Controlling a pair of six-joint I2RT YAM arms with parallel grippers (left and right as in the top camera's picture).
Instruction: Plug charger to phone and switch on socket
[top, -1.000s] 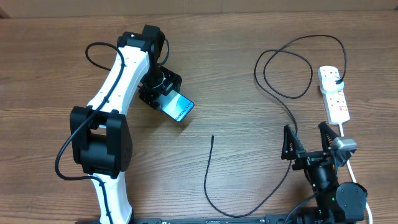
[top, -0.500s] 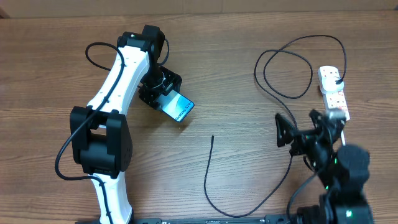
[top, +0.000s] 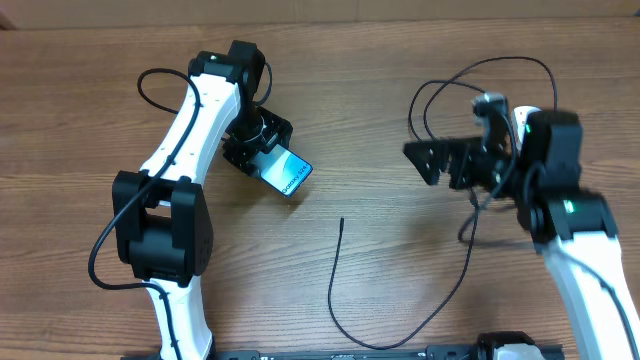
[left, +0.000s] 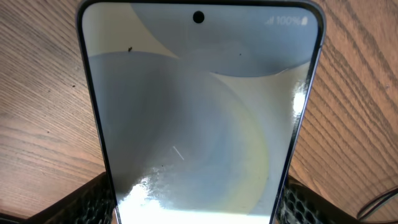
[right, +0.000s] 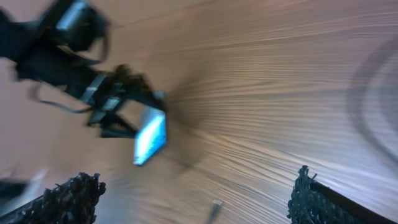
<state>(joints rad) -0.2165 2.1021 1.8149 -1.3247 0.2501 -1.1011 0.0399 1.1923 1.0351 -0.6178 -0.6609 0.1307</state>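
Nearest the bases, lying loose on the wooden table (top: 380, 90): black charger cable (top: 334, 275), free tip bare, well apart from the phone (top: 288, 171). Farther back, screen up, clamped between the left gripper (top: 264, 154) fingers: that lit phone. Rightward, spread wide, gripping nothing: right gripper (top: 445, 163), blurred. Behind it, mostly hidden: white power strip (top: 521, 118).

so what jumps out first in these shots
The glowing cyan phone, gripped in the left end effector left of centre, draws the eye first. Next is the black charger looping across the table, its loose tip lying bare in the middle. On the right, the right end effector hangs open and empty above its loops.
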